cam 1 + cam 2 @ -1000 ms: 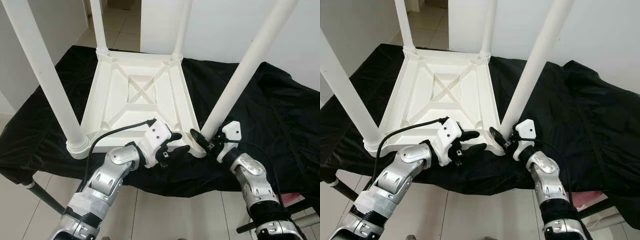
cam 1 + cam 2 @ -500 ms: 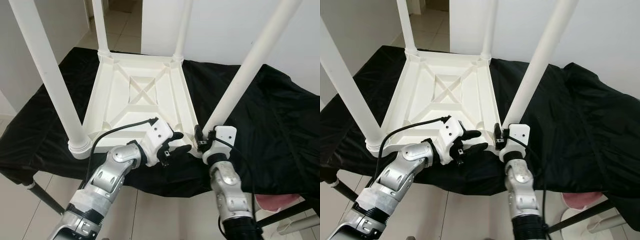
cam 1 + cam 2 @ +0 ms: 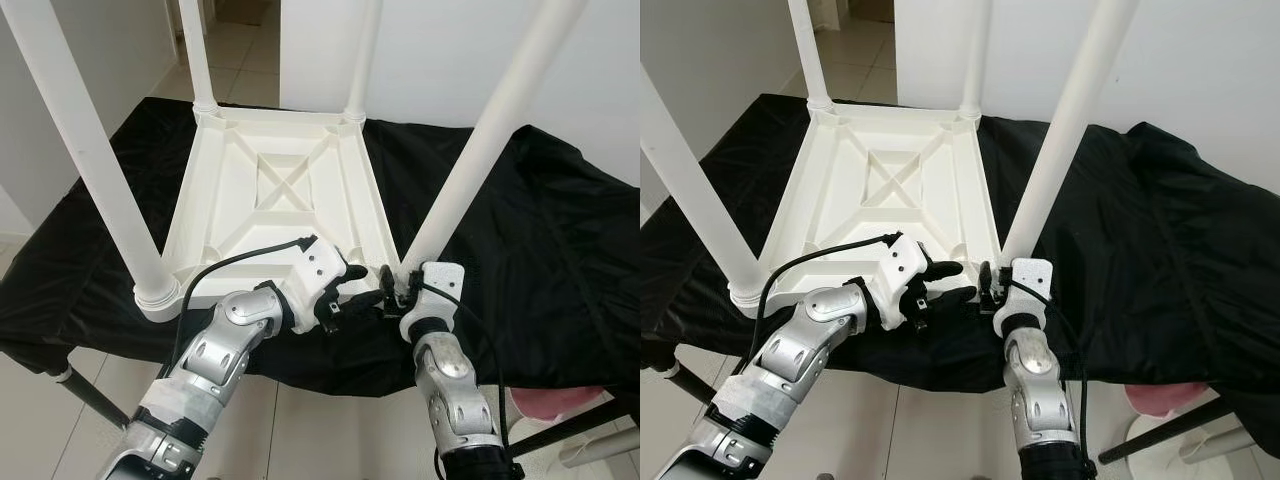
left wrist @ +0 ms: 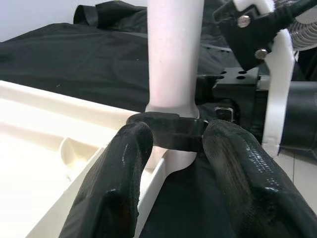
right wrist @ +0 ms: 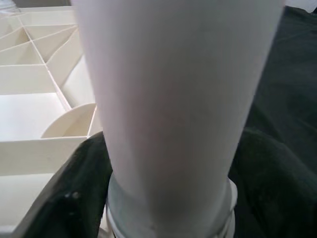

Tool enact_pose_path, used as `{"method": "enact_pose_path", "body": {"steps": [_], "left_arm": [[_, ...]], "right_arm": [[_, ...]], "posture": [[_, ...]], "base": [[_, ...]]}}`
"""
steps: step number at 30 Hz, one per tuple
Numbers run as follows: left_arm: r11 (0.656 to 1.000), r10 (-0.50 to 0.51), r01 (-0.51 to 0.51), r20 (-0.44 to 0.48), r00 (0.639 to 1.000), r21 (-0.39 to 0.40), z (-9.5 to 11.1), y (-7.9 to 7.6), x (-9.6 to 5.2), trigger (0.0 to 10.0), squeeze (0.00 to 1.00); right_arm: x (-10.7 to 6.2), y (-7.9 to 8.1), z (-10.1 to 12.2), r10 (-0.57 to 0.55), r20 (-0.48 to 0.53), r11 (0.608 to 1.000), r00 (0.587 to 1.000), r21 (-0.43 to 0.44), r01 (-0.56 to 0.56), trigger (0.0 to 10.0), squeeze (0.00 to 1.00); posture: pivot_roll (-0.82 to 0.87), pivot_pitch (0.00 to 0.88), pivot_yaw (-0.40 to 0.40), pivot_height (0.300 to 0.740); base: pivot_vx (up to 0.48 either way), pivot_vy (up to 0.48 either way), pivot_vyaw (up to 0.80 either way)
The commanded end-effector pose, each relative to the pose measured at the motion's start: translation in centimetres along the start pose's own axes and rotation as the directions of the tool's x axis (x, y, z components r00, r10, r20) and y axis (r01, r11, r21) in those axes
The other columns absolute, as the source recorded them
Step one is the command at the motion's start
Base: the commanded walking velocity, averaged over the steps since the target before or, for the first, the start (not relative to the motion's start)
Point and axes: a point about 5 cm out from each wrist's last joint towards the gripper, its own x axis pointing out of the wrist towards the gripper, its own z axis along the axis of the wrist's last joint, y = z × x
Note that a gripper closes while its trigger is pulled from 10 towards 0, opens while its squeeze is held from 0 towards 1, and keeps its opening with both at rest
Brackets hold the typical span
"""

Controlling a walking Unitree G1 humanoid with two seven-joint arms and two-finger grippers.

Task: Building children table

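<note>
Right tool [image 3: 992, 290] now clamped round base of near-right white plastic leg [image 3: 480, 150], having swung in from outside. Left tool [image 3: 352, 292] parted, hovering beside same socket. Upturned white plastic children's table [image 3: 275, 200] lies on black-draped surface [image 3: 540, 220], near front edge. Leg likely being seated.

Support: surface draped in a black cloth [image 3: 520, 230], rumpled on the side beyond the right arm. Directly on it: white children table [image 3: 275, 195], upside down, four legs pointing up.
</note>
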Motion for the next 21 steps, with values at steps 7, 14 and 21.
{"method": "enact_pose_path", "body": {"steps": [7, 14, 21], "left_arm": [[1.0, 0.015, -0.015, 0.012, 1.0, 0.023, 0.7, 0.2, -0.7, 10.0, 0.0], [1.0, 0.019, -0.019, 0.001, 1.0, 0.017, 0.6, 0.2, -0.9, 10.0, 0.0], [0.999, 0.015, -0.015, 0.0, 1.0, 0.031, 0.6, 0.0, -1.1, 10.0, 0.0]], "right_arm": [[-0.3, -2.1, 0.8, 0.128, 0.041, 0.992, 0.991, 0.007, -0.129, 10.0, 0.88], [0.0, -2.5, 1.5, 0.227, 0.082, 0.974, 0.971, -0.021, -0.226, 10.0, 0.0], [0.8, -2.8, 2.4, 0.416, 0.079, 0.908, 0.906, -0.093, -0.408, 10.0, 0.0]], "posture": [[-0.07, 0.003, -0.031, 0.74], [-0.06, 0.0, -0.026, 0.74], [-0.05, 0.0, -0.041, 0.74]], "base": [[0.0, 0.0, 0.0], [0.0, 0.0, 0.0], [0.0, 0.0, 0.0]]}}
